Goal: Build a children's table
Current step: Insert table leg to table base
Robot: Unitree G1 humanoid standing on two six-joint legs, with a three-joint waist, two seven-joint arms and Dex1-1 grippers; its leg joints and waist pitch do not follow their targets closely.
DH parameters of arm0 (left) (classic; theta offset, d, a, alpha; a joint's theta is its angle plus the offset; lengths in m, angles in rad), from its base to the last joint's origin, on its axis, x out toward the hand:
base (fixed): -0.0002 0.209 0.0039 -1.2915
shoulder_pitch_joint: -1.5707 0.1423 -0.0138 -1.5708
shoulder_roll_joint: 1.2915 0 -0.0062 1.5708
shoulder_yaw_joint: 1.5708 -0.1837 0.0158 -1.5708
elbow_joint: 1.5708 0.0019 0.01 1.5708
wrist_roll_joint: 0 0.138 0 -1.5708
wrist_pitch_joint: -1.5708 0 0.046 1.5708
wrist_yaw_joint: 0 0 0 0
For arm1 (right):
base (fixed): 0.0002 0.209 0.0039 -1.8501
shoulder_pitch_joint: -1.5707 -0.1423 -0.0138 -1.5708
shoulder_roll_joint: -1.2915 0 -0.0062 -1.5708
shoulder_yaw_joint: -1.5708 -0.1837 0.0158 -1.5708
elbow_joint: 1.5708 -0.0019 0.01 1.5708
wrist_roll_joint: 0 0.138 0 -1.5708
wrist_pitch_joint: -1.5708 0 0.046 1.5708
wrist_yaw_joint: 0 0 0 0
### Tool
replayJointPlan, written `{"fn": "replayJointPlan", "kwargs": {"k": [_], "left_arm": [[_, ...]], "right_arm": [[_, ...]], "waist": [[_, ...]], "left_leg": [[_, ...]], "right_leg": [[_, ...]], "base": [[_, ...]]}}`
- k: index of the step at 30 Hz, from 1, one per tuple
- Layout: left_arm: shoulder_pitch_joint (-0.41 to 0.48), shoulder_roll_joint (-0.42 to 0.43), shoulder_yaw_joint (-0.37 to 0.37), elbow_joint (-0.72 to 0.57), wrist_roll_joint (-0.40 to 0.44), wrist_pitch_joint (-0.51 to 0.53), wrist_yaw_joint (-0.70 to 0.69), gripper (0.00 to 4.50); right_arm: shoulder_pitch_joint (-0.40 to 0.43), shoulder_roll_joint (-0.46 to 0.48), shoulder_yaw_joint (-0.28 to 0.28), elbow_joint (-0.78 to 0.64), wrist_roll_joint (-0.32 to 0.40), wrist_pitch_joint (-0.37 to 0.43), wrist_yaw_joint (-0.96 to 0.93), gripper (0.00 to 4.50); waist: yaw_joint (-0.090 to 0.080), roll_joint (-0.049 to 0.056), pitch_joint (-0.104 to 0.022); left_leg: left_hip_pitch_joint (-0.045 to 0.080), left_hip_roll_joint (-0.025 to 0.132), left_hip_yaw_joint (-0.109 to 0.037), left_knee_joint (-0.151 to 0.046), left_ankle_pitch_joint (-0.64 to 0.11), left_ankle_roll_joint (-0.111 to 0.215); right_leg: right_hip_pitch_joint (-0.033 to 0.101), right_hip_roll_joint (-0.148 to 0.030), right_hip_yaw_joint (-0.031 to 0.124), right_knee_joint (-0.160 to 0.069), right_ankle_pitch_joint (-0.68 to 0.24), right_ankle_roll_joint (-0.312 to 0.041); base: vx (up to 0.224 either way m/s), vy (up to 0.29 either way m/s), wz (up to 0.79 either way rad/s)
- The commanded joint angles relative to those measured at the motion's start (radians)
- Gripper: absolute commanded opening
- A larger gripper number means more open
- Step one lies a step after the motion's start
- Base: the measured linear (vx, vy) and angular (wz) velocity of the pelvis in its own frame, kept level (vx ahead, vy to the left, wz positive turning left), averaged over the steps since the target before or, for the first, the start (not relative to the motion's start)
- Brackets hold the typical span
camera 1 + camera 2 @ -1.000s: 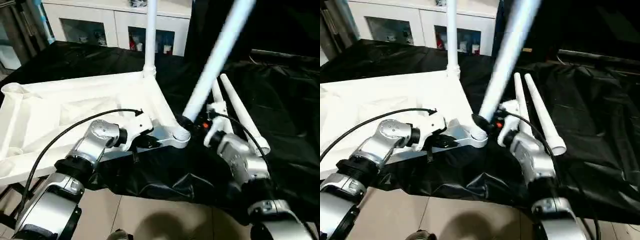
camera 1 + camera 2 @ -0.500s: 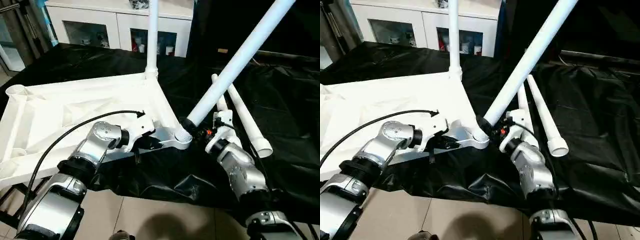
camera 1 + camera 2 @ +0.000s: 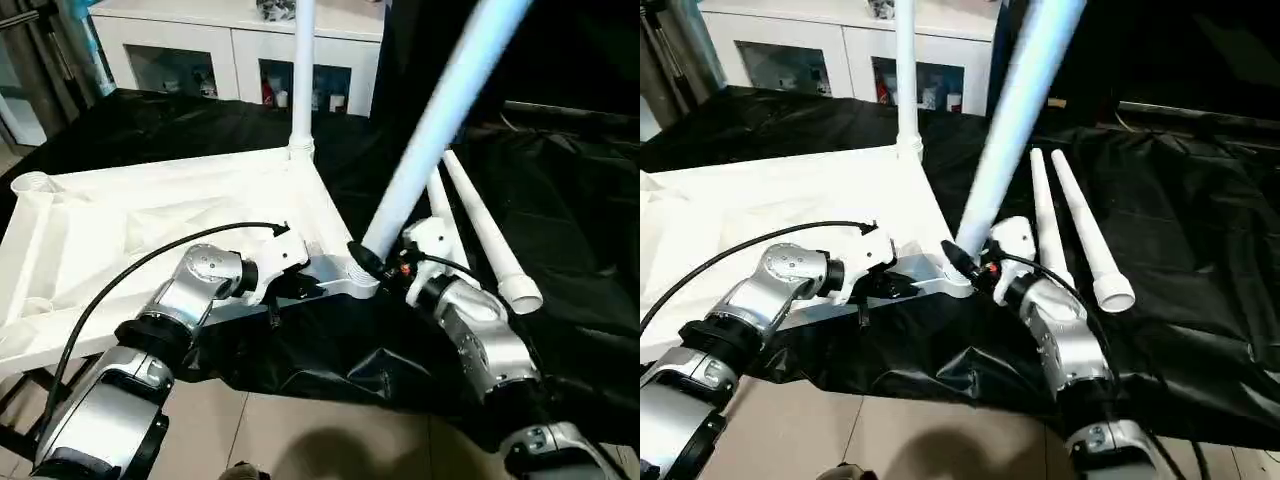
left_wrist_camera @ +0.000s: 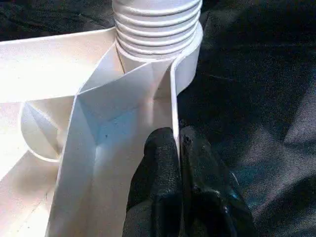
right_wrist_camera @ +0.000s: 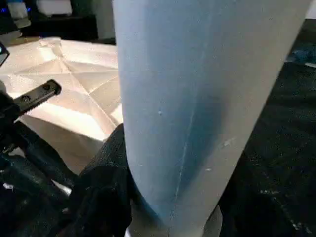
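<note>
Left gripper point(image 4: 178, 148) pinches the ribbed white plastic tabletop's point(image 3: 120, 225) rim beside the corner socket point(image 3: 358, 275); right gripper point(image 3: 375, 262) clamps the tilted white tube leg point(image 3: 430, 125) seated there.

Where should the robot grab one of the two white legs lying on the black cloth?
Probably around the middle of the nearer loose leg, coming down from above with fingers across it. It lies flat on the black cloth and is a round tube, so the fingers can close on its two sides.
</note>
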Motion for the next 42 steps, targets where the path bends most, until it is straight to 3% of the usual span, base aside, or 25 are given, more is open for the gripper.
{"fn": "replayJointPlan", "kwargs": {"k": [1, 4, 5, 7, 9, 10, 11, 13, 16, 22, 31, 33, 34, 35, 39, 42], "left_arm": [[-0.013, 0.014, 0.021, 0.012, 0.009, -0.006, 0.030, 0.00], [-0.014, 0.016, 0.018, 0.018, 0.010, -0.012, 0.022, 0.00], [-0.014, 0.017, 0.018, 0.017, 0.009, -0.018, 0.017, 0.00], [-0.011, 0.019, 0.017, 0.011, 0.006, -0.026, 0.003, 0.00], [-0.005, 0.022, 0.017, 0.002, 0.003, -0.034, -0.010, 0.00], [-0.005, 0.022, 0.017, 0.001, 0.003, -0.034, -0.011, 0.00], [0.003, 0.028, 0.015, -0.015, -0.002, -0.042, -0.030, 0.00], [0.006, 0.032, 0.014, -0.024, -0.005, -0.044, -0.042, 0.00], [0.016, 0.046, 0.009, -0.058, -0.019, -0.052, -0.092, 0.00], [0.033, 0.079, -0.013, -0.130, -0.045, -0.075, -0.215, 0.00], [0.050, 0.108, -0.010, -0.194, -0.073, -0.073, -0.288, 0.00], [0.050, 0.115, -0.010, -0.199, -0.076, -0.069, -0.305, 0.00], [0.048, 0.116, -0.010, -0.197, -0.074, -0.069, -0.303, 0.00], [0.046, 0.117, -0.010, -0.195, -0.072, -0.069, -0.300, 0.00], [0.021, 0.099, 0.002, -0.156, -0.050, -0.049, -0.230, 0.00], [-0.005, 0.076, 0.015, -0.121, -0.027, -0.016, -0.152, 0.00]], "right_arm": [[0.041, -0.029, 0.021, 0.073, -0.054, 0.078, 0.008, 1.89], [-0.019, -0.043, 0.045, 0.135, -0.072, 0.085, 0.046, 1.89], [-0.035, -0.044, 0.045, 0.149, -0.066, 0.090, 0.060, 1.89], [-0.056, -0.047, 0.046, 0.167, -0.058, 0.101, 0.086, 1.89], [-0.068, -0.052, 0.052, 0.177, -0.055, 0.106, 0.110, 1.89], [-0.068, -0.052, 0.052, 0.177, -0.055, 0.106, 0.111, 1.89], [-0.082, -0.057, 0.047, 0.196, -0.040, 0.114, 0.145, 1.89], [-0.090, -0.059, 0.043, 0.207, -0.033, 0.118, 0.160, 1.89], [-0.105, -0.069, 0.041, 0.238, -0.027, 0.104, 0.212, 1.89], [-0.114, -0.098, 0.071, 0.255, -0.027, 0.104, 0.350, 1.89], [-0.097, -0.121, 0.102, 0.242, -0.039, 0.066, 0.447, 1.89], [-0.090, -0.123, 0.110, 0.242, -0.049, 0.053, 0.458, 1.89], [-0.090, -0.122, 0.109, 0.246, -0.053, 0.046, 0.451, 1.89], [-0.090, -0.121, 0.108, 0.250, -0.056, 0.041, 0.445, 1.89], [-0.109, -0.096, 0.067, 0.291, -0.048, 0.036, 0.333, 1.89], [-0.130, -0.072, 0.030, 0.335, -0.050, 0.040, 0.209, 1.89]], "waist": [[-0.009, 0.006, -0.055], [-0.012, 0.003, -0.055], [-0.014, -0.003, -0.053], [-0.015, -0.003, -0.053], [-0.019, -0.009, -0.053], [-0.017, -0.006, -0.053], [-0.018, -0.013, -0.054], [-0.016, -0.011, -0.056], [-0.016, -0.017, -0.057], [-0.011, -0.021, -0.063], [-0.001, -0.021, -0.063], [0.000, -0.020, -0.063], [0.002, -0.013, -0.063], [0.000, -0.016, -0.064], [-0.002, -0.014, -0.063], [-0.009, -0.013, -0.058]], "left_leg": [[0.041, 0.045, -0.035, -0.083, -0.456, -0.041], [0.039, 0.043, -0.036, -0.081, -0.457, -0.040], [0.038, 0.043, -0.037, -0.081, -0.452, -0.037], [0.042, 0.044, -0.037, -0.080, -0.465, -0.037], [0.036, 0.046, -0.038, -0.083, -0.458, -0.037], [0.038, 0.046, -0.038, -0.082, -0.459, -0.036], [0.039, 0.046, -0.037, -0.081, -0.457, -0.034], [0.037, 0.047, -0.035, -0.080, -0.438, -0.028], [0.034, 0.049, -0.032, -0.082, -0.411, -0.022], [0.030, 0.052, -0.027, -0.085, -0.369, -0.018], [0.034, 0.053, -0.022, -0.086, -0.364, -0.025], [0.034, 0.054, -0.022, -0.086, -0.362, -0.025], [0.034, 0.054, -0.023, -0.087, -0.362, -0.029], [0.035, 0.053, -0.023, -0.087, -0.365, -0.031], [0.036, 0.053, -0.023, -0.088, -0.378, -0.037], [0.041, 0.049, -0.029, -0.088, -0.428, -0.055]], "right_leg": [[0.010, -0.087, 0.042, -0.104, -0.468, -0.163], [0.010, -0.089, 0.041, -0.105, -0.493, -0.160], [0.009, -0.089, 0.040, -0.106, -0.508, -0.156], [0.006, -0.091, 0.040, -0.110, -0.531, -0.151], [0.008, -0.089, 0.039, -0.108, -0.525, -0.147], [0.007, -0.090, 0.040, -0.108, -0.523, -0.146], [0.006, -0.090, 0.041, -0.107, -0.512, -0.152], [0.007, -0.092, 0.043, -0.105, -0.495, -0.159], [0.010, -0.090, 0.043, -0.100, -0.453, -0.170], [0.019, -0.085, 0.042, -0.084, -0.331, -0.206], [0.019, -0.084, 0.043, -0.079, -0.285, -0.221], [0.019, -0.083, 0.042, -0.080, -0.286, -0.220], [0.020, -0.083, 0.043, -0.079, -0.279, -0.220], [0.019, -0.082, 0.042, -0.079, -0.276, -0.222], [0.019, -0.081, 0.042, -0.080, -0.280, -0.225], [0.013, -0.086, 0.043, -0.090, -0.384, -0.206]], "base": [[0.000, 0.000, 0.00], [0.000, 0.000, 0.00], [0.000, 0.000, 0.00], [0.000, 0.000, 0.00], [0.000, 0.000, 0.00], [0.000, 0.000, 0.00], [0.000, 0.000, 0.00], [0.000, 0.000, 0.00], [0.000, 0.000, 0.00], [0.000, 0.000, 0.00], [0.000, 0.000, 0.00], [0.000, 0.000, 0.00], [0.000, 0.000, 0.00], [0.000, 0.000, 0.00], [0.000, 0.000, 0.00], [0.000, 0.000, 0.00]]}}
